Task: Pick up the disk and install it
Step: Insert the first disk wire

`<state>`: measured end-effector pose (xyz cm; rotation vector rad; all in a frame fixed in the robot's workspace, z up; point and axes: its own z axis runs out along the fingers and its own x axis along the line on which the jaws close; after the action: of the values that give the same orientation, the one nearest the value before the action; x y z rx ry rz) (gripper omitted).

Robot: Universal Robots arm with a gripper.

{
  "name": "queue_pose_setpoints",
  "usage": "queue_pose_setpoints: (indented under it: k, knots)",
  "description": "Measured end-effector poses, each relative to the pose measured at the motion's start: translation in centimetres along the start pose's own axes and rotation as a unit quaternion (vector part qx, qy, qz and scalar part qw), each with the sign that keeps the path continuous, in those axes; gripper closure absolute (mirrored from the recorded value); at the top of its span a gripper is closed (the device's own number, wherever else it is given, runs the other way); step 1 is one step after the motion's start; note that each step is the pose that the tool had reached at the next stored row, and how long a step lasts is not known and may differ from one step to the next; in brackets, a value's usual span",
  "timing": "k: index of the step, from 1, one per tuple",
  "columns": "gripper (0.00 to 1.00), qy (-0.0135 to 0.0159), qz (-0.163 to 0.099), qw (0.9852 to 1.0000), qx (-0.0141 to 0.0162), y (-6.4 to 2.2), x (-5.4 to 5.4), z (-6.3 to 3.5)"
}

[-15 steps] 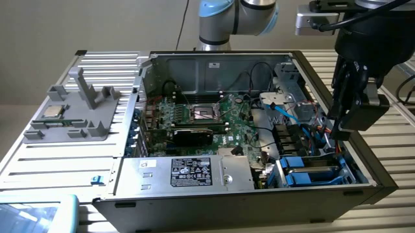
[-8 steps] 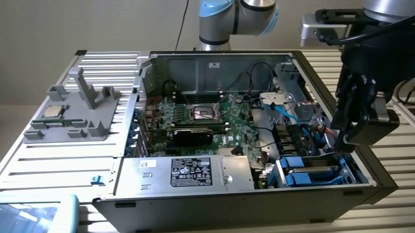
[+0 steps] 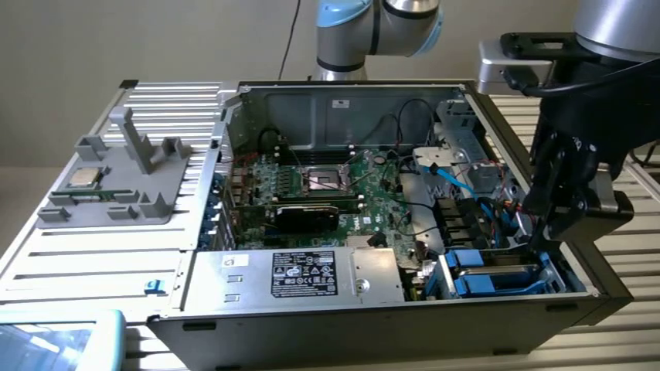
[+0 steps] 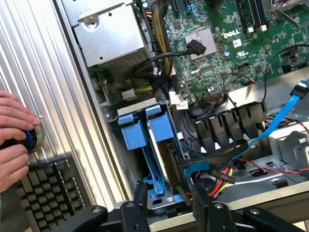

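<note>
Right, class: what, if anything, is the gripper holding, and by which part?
Nothing, it seems. The gripper stands open astride the near end of the disk, which sits on edge inside the computer case.

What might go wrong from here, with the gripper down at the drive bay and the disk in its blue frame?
1. The gripper is open, with the end of the disk between its fingers. The red and yellow wires and the blue cable run close to one finger, so a move might snag them.
2. I cannot tell whether the disk sits fully in the bay; a push off-line could jam its blue frame.
</note>
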<state>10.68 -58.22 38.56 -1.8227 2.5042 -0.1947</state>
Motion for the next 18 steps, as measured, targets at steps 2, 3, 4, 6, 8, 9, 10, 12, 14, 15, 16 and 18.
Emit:
queue_pose_setpoints:
  k: [2,3,4,6,8,9,10,12,14,15,16,18]
  knots:
    - [0.50,-0.0028,-0.018,0.9998,0.0006,0.02,0.0,0.13]
    - [0.50,-0.0043,-0.027,0.9996,0.0009,0.04,0.0,0.22]
    - [0.50,-0.0055,-0.034,0.9994,0.0011,0.05,0.0,0.30]
    - [0.50,-0.0078,-0.045,0.9990,0.0013,0.07,0.0,0.50]
    - [0.53,-0.0104,-0.056,0.9984,0.0013,0.10,0.0,0.75]
    - [0.53,-0.0116,-0.061,0.9981,0.0012,0.11,0.0,0.88]
    - [0.60,-0.0128,-0.065,0.9978,0.0011,0.12,0.0,1.01]
    - [0.60,-0.0150,-0.074,0.9972,0.0009,0.15,0.0,1.27]
    - [0.60,-0.0171,-0.083,0.9964,0.0008,0.18,0.0,1.53]
    - [0.60,-0.0182,-0.087,0.9960,0.0007,0.19,0.0,1.68]
    - [0.60,-0.0191,-0.091,0.9956,0.0005,0.21,0.0,1.81]
    - [0.60,-0.0209,-0.099,0.9949,-0.0001,0.24,0.1,2.05]
